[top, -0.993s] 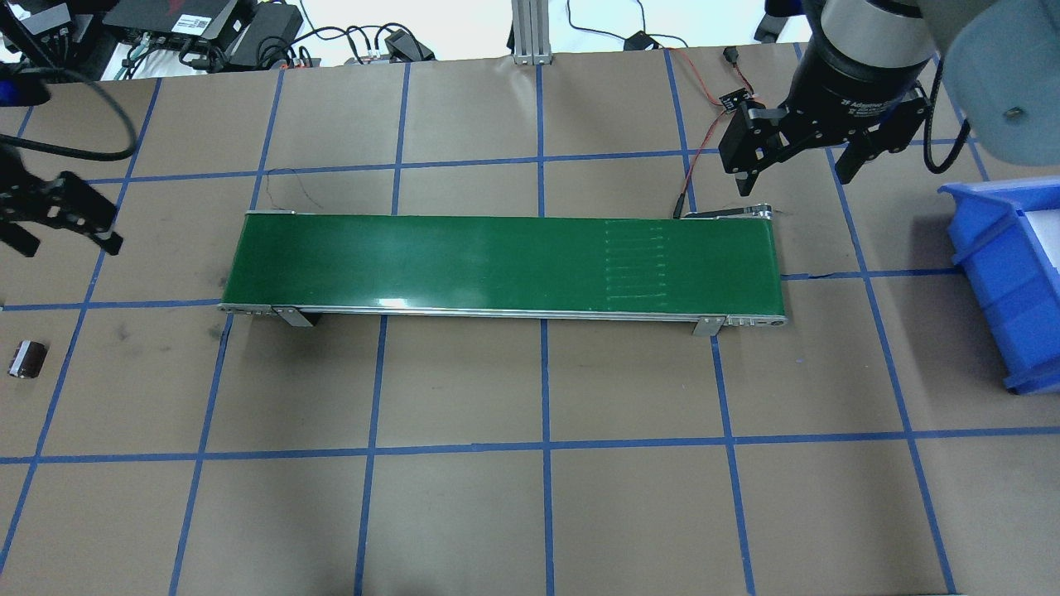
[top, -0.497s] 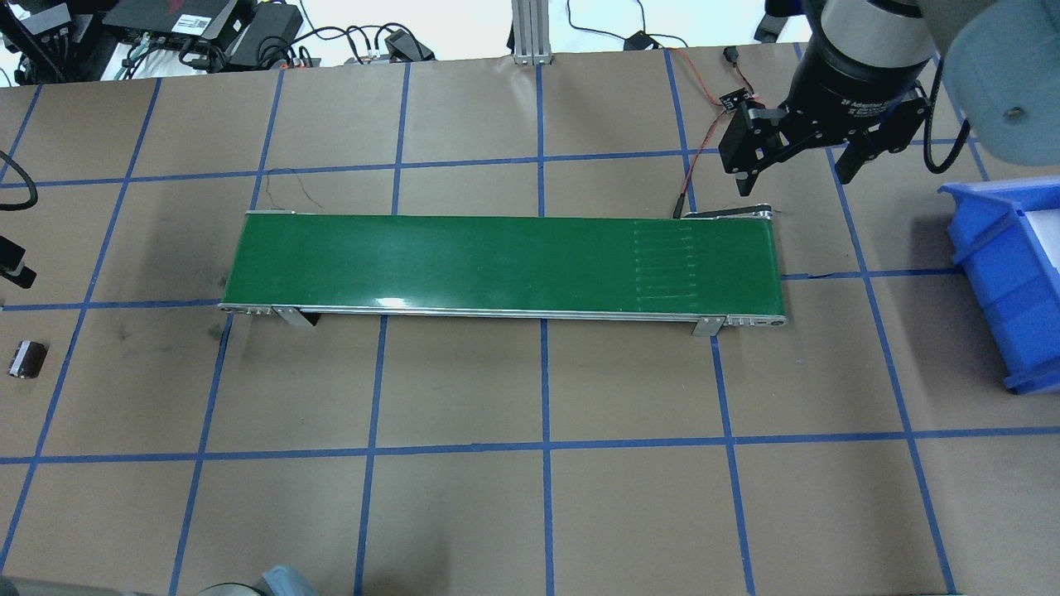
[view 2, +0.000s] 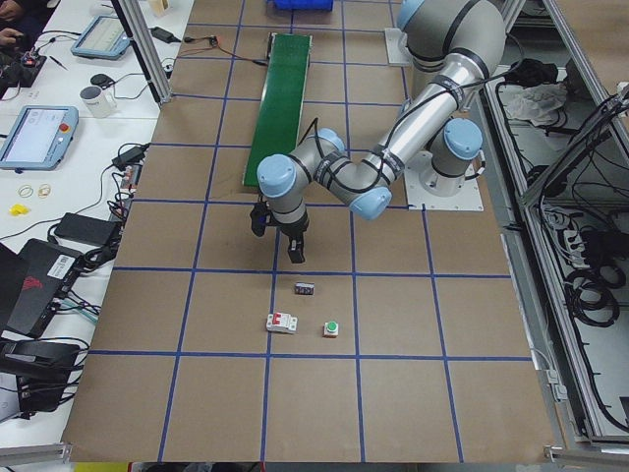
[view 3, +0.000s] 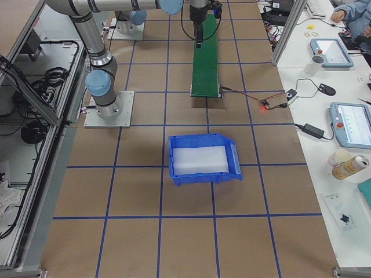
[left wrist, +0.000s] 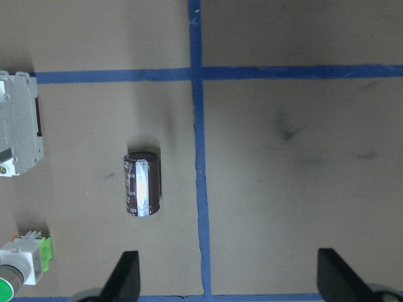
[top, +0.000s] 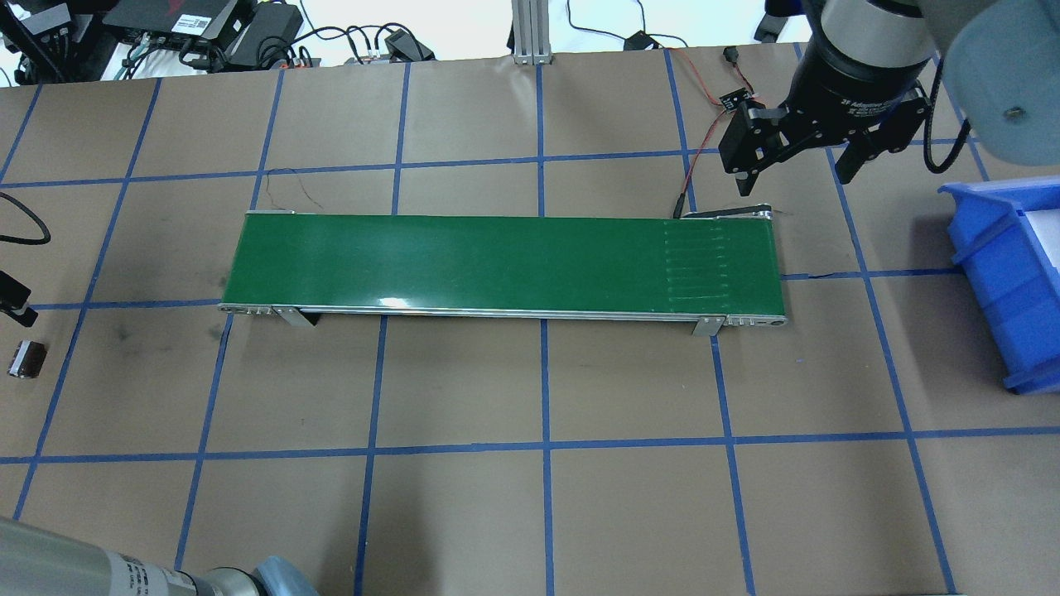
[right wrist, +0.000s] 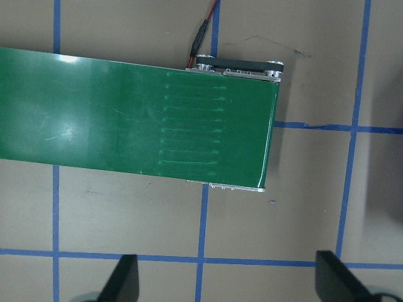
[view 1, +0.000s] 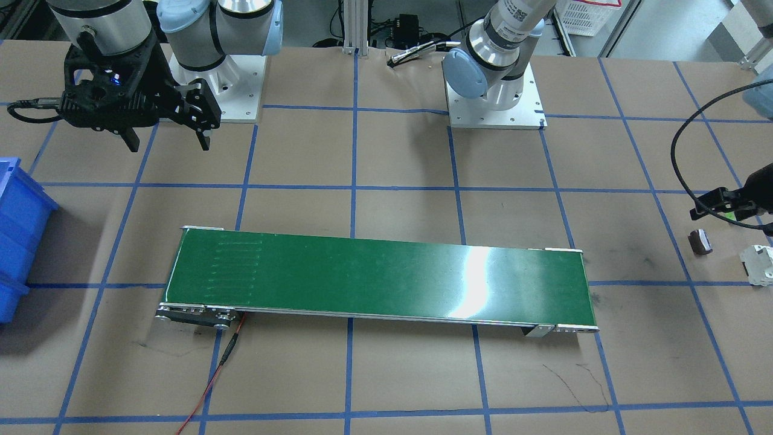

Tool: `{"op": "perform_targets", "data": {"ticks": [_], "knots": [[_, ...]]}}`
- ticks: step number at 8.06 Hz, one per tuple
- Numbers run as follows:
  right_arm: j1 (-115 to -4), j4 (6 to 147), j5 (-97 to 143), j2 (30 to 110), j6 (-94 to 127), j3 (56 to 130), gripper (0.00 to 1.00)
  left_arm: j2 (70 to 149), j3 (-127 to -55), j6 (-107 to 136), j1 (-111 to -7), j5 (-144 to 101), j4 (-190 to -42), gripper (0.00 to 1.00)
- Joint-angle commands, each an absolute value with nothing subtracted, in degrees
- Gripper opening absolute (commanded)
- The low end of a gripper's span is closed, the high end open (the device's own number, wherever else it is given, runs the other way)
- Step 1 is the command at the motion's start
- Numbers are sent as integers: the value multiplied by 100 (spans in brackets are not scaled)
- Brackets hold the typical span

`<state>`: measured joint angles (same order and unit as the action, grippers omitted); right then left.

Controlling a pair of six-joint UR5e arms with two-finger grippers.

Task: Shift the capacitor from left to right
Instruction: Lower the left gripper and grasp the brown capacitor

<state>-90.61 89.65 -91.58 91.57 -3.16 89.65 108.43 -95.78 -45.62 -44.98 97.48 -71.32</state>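
The capacitor [left wrist: 142, 183], a stubby dark brown cylinder with a silvery stripe, lies on its side on the brown table at the far left [top: 26, 361], also seen in the front view [view 1: 700, 241]. My left gripper [left wrist: 230, 277] is open and empty, hovering above the table, with the capacitor just ahead of its left fingertip [left wrist: 129, 272]. In the exterior left view it [view 2: 279, 239] hangs just short of the capacitor [view 2: 305, 288]. My right gripper [top: 795, 174] is open and empty, held above the table behind the right end of the green conveyor belt [top: 497, 261].
A white-grey switch block [left wrist: 16, 123] and a green-capped button [left wrist: 22, 267] lie beside the capacitor. A blue bin [top: 1010, 281] stands at the right edge of the table. Red wires [top: 704, 124] run to the belt's far right corner.
My left gripper has moved left and toward the capacitor, nearly leaving the overhead view; its arm now shows at the bottom left. The belt's stripe marks have shifted right. The right gripper is unmoved.
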Motion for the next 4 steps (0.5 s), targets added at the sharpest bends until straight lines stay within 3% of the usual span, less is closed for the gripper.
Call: {"op": "perform_targets", "data": {"ticks": [1, 3, 4], "knots": [[-9062, 8965, -9158, 9158, -316, 8965, 100, 11380, -9571, -4570, -4377, 9817, -6620, 100], [-9070, 8965, -9158, 9158, -316, 8965, 100, 11574, -9563, -4579, -4359, 10070, -6452, 96], [-9062, 8965, -9158, 9158, -316, 8965, 100, 11671, -9571, -4588, -4359, 10281, -6303, 86]]}}
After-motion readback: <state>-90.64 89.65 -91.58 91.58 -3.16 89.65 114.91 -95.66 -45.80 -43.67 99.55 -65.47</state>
